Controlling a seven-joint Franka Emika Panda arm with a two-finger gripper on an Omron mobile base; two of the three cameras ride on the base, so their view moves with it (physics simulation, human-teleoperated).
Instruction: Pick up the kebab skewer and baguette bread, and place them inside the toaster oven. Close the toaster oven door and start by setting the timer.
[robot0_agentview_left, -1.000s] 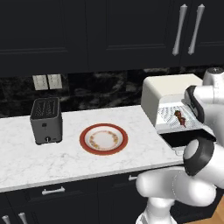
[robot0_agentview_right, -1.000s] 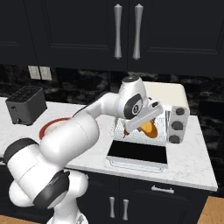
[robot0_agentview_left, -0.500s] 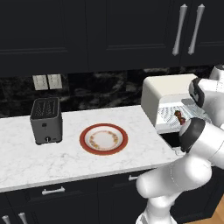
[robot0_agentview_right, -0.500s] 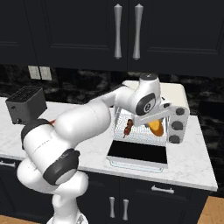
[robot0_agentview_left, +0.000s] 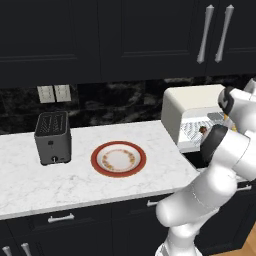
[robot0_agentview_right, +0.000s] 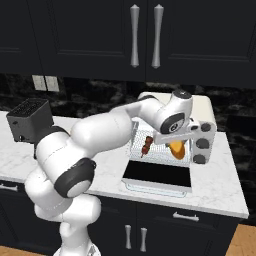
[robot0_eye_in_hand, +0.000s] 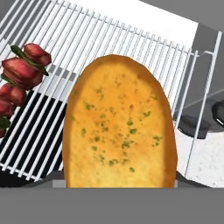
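Observation:
The baguette bread (robot0_eye_in_hand: 119, 127), golden-orange with green flecks, hangs just above the wire rack (robot0_eye_in_hand: 109, 39) inside the toaster oven (robot0_agentview_right: 200, 112). My gripper (robot0_agentview_right: 175, 141) is shut on it, and the bread hides the fingertips. To its left on the same rack lies the kebab skewer (robot0_eye_in_hand: 19, 76) with its red chunks, also seen from the right base (robot0_agentview_right: 147, 145) and from the left base (robot0_agentview_left: 202, 130). The toaster oven door (robot0_agentview_right: 157, 175) lies folded down flat, its dark glass facing up.
Grey knobs (robot0_agentview_right: 202, 144) run down the oven's right side. A red-rimmed plate (robot0_agentview_left: 95, 159) sits mid-counter and a dark slot toaster (robot0_agentview_left: 52, 137) stands at the left. The white arm reaches across the open door. Dark cabinets hang above the counter.
The hand has carried the bread a little further in over the rack, and the arm's elbow has swung round. The skewer and the door have stayed put.

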